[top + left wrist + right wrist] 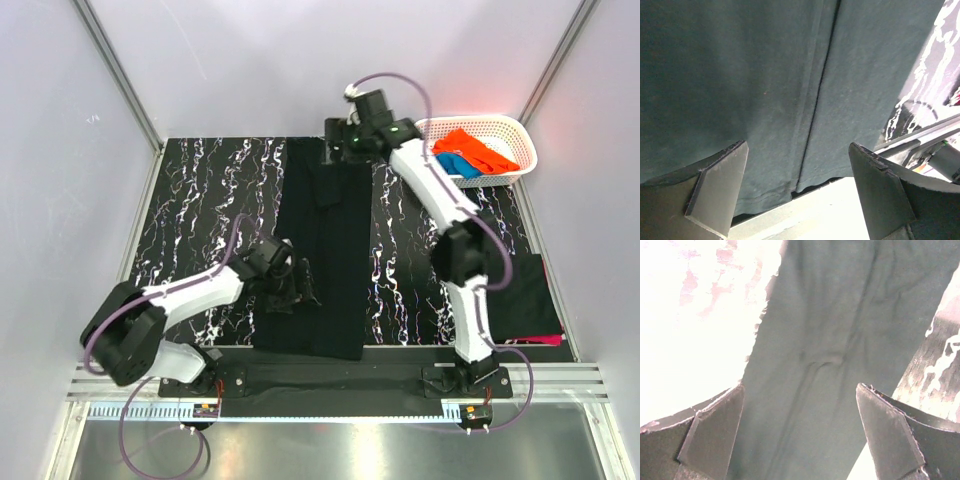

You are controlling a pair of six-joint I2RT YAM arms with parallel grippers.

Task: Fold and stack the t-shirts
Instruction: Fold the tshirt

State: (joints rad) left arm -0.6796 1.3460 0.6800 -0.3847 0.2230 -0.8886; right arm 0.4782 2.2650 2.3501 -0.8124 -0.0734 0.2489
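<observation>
Where the large black cloth t-shirt (325, 260) lies: in a long strip down the middle of the black, white-veined tabletop (200, 220), far edge to near edge.
Left hand (290, 285): jaws wide apart, empty, over the strip's left side close to the near edge.
Right hand (340, 140): jaws wide apart, empty, over the strip's far end.
White plastic lattice basket (520, 135): far right corner, orange t-shirt (480, 150) and blue t-shirt (458, 165) inside.
Folded black t-shirt (525, 295): near right corner.

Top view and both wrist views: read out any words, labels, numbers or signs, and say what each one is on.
None can be read in any view.
The black t-shirt shows no print.
The white basket carries no label.
The pale strip along the bottom of the top view has fine marks, too small to read.
</observation>
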